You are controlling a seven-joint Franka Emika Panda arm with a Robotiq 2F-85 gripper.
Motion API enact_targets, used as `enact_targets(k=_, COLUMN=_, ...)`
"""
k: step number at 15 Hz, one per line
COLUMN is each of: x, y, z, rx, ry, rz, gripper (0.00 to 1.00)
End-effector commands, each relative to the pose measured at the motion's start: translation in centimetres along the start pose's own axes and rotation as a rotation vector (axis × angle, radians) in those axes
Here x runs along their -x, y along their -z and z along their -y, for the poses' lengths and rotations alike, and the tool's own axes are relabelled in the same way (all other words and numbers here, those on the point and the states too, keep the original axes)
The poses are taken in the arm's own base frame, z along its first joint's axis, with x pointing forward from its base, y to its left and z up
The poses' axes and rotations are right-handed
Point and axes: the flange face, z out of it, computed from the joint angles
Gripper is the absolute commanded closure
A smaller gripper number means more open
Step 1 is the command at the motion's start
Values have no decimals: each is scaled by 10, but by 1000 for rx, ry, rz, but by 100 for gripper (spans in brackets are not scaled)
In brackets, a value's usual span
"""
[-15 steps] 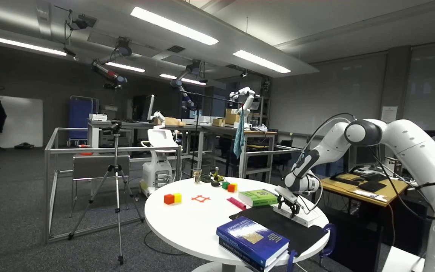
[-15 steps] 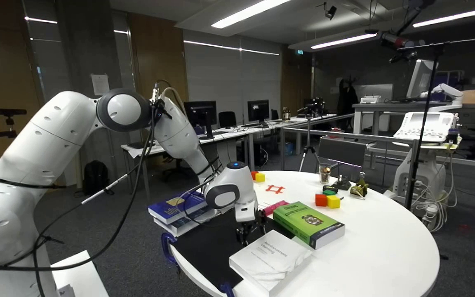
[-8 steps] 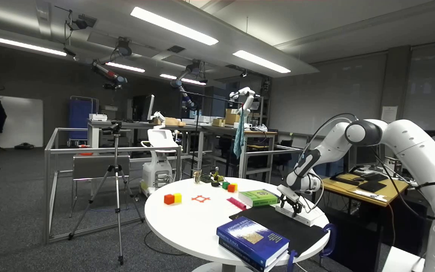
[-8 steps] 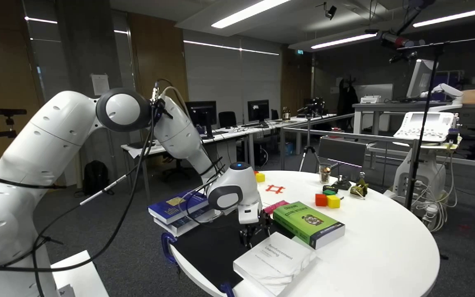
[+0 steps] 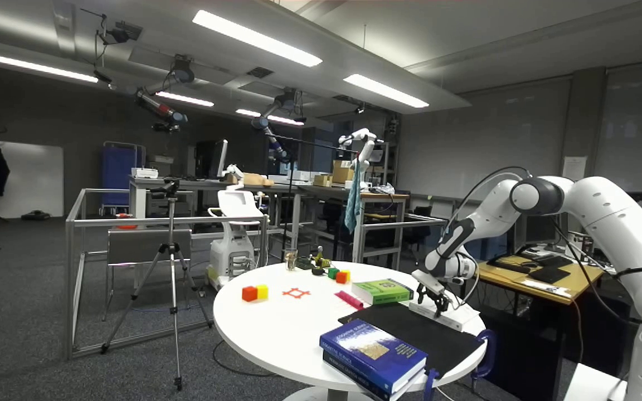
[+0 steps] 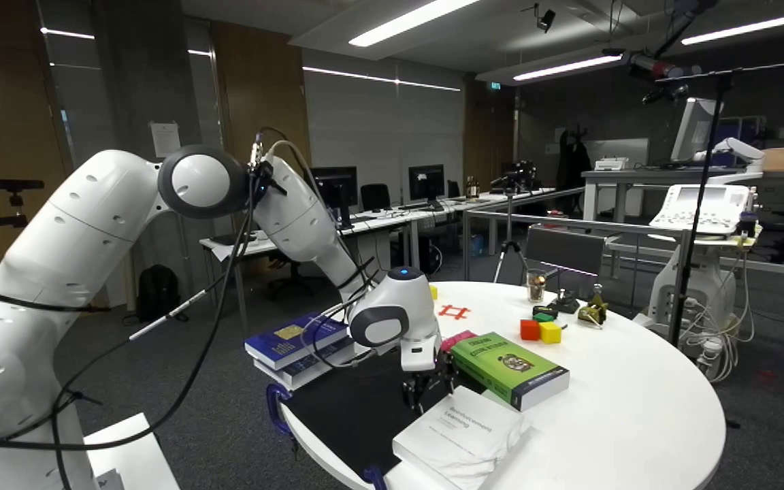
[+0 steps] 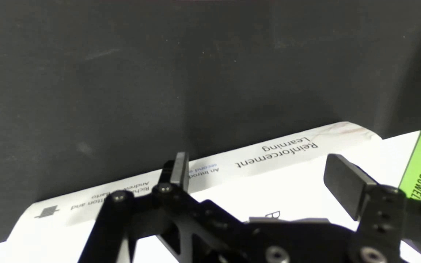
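The tool [image 7: 261,175] stands wide and grips nothing, its fingertips low where the white book [image 6: 463,435] meets the black mat [image 6: 365,401]; whether they touch the book is hard to tell. It lies flat on the desk [image 6: 637,388], near the green book [image 6: 509,367]. Any nudge should work best with both fingers bearing evenly and low on the mat-side edge, so the white book slides straight.

On the table [image 5: 276,328] I see a red cube [image 5: 249,293] beside a yellow cube [image 5: 262,291], a red grid [image 5: 290,288] near them, a green book [image 6: 509,367] lying flat, and a glass [image 6: 535,295] near the edge. A blue book [image 5: 374,348] lies atop another book [image 6: 305,371]. A tripod [image 5: 173,248] stands on the floor [image 5: 31,306].
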Motion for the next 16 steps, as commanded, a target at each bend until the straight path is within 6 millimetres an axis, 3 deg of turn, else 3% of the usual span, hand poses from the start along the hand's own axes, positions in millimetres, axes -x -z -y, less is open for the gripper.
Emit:
enact_targets(k=1, x=-17, y=6, z=9, rx=4, ry=1, rz=14, gripper=0)
enact_targets(k=9, x=-46, y=6, z=15, rx=-14, ry=-58, rz=-21, gripper=0)
enact_targets(k=16, x=-59, y=4, z=17, rx=-24, ry=-94, rz=-25, gripper=0)
